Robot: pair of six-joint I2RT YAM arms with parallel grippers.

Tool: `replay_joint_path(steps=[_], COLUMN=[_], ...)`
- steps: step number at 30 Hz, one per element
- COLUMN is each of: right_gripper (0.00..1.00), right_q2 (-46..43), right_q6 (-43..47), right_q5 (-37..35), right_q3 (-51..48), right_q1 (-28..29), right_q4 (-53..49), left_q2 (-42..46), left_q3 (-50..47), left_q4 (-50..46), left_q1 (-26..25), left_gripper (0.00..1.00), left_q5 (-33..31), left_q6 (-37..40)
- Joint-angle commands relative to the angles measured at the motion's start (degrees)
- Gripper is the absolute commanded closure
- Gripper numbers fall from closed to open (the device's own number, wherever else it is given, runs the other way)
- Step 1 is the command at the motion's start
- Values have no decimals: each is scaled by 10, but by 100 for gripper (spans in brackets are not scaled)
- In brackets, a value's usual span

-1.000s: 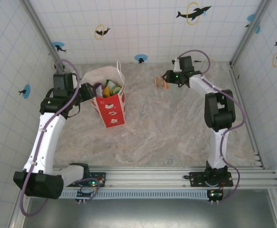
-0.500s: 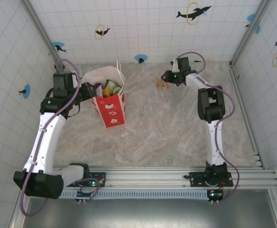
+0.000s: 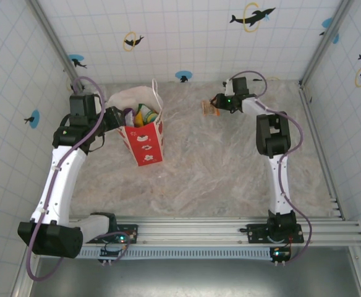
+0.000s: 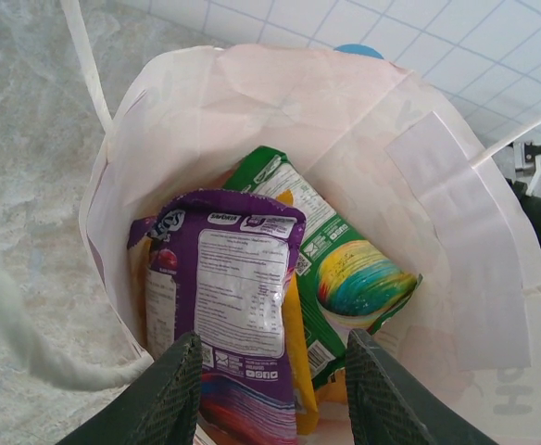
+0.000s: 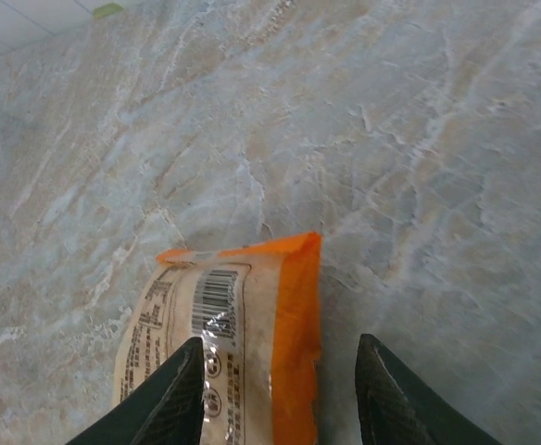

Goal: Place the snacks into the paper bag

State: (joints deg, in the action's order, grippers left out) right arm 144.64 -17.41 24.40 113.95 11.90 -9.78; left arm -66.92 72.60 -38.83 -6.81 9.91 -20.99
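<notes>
Hanging over an orange packet (image 5: 217,326), the right hand (image 5: 280,341) gapes.

Marble-look tabletop (image 3: 217,173), beige-grey veining, matte. White grid-tiled walls on three sides: back (image 3: 186,31), left (image 3: 7,68), right (image 3: 353,136). Stickers on the tiles: black dolphin in a yellow ring (image 3: 252,16), more of that kind on the back and right walls; blue round patches with dark fish (image 3: 183,76), low on the back and left walls. Metal posts in both far corners (image 3: 49,37) (image 3: 324,40). Aluminium rails (image 3: 199,228) along the near table edge, ribbed strip (image 3: 193,252) just below, plain grey surface (image 3: 199,278) beneath. Side rail (image 3: 321,154) along the right edge. Soft, even light; faint shadows.
</notes>
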Motion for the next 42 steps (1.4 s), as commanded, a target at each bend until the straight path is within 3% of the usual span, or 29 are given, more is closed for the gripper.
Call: replay_joint_path(steps=[1, 4, 10, 14, 27, 42], right_gripper=[56, 61, 87, 95, 100, 100], right_q2=[25, 33, 37, 4, -195, -364], right_q6=[-7, -13, -18, -9, 24, -14], right_q5=[22, 27, 26, 25, -19, -101], right_q3=[25, 25, 32, 26, -32, 14], right_q1=[0, -1, -1, 2, 15, 110], right_q4=[26, 37, 40, 38, -36, -148], left_q2=[-7, -12, -15, -14, 6, -23], left_q3=[5, 4, 3, 3, 2, 23], left_q4=[12, 13, 15, 17, 14, -36], left_q1=[-2, -2, -2, -2, -2, -2], left_gripper=[56, 56, 57, 57, 57, 57], left_q5=[-5, -3, -1, 1, -3, -24], left_q6=[-3, -5, -8, -10, -12, -9])
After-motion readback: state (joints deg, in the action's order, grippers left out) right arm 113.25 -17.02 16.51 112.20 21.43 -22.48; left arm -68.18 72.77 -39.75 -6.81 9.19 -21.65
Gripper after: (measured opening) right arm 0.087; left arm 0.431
